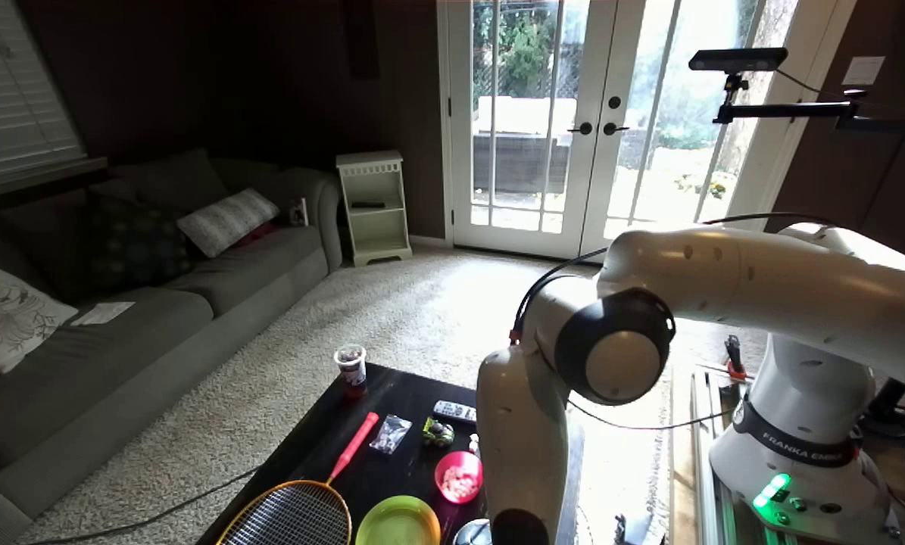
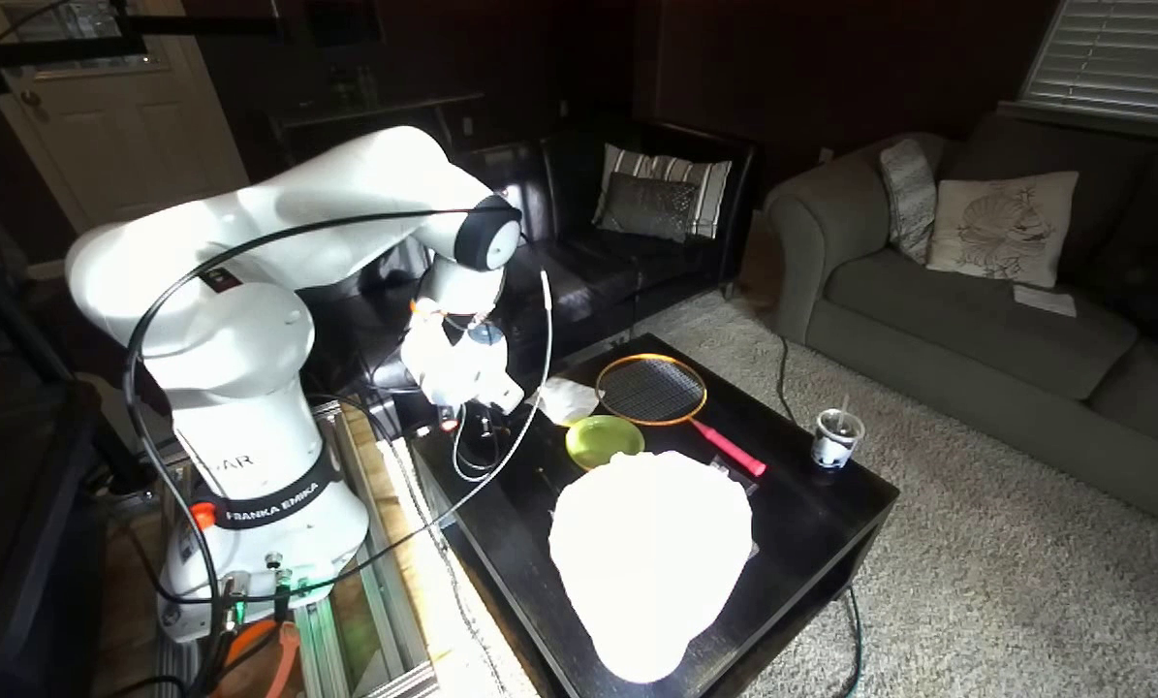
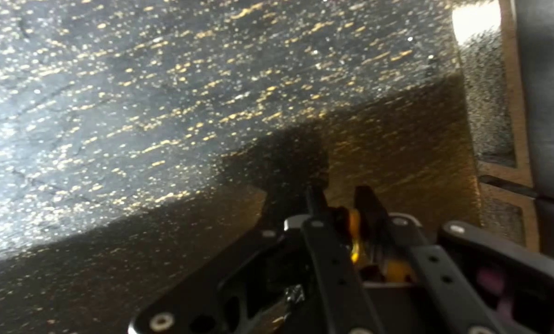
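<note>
Amber-coloured and blurred, a small piece (image 3: 353, 226) shows between the jaws in the wrist view, low over the dark table (image 1: 388, 475). The jaws stand nearly together with a narrow gap; whether they are clamped on the piece, the observer cannot tell. The table gleams with specks in that view, while shadow (image 3: 290, 153) lies around the jaws. In an exterior view, the arm (image 2: 346, 213) bends down over the side of the table nearest its base (image 2: 268, 557), close to a whitish thing (image 2: 569, 399) and a lime-green plate (image 2: 605, 443). Beside these lies a racket (image 2: 652, 390) with an orange frame and a pink handle. A glaring white patch (image 2: 651, 562) covers part of the table, too bright to make out. In an exterior view, a pink bowl (image 1: 456, 459) holds pale bits (image 1: 460, 483) near the plate, and just beyond it are a remote control (image 1: 454, 412), a small green toy (image 1: 438, 431) and a clear packet (image 1: 391, 434). A drink cup (image 1: 351, 369) stands at the table's corner. A grey sofa (image 1: 157, 325) and glass doors (image 1: 532, 113) border the pale carpet (image 1: 285, 409).
</note>
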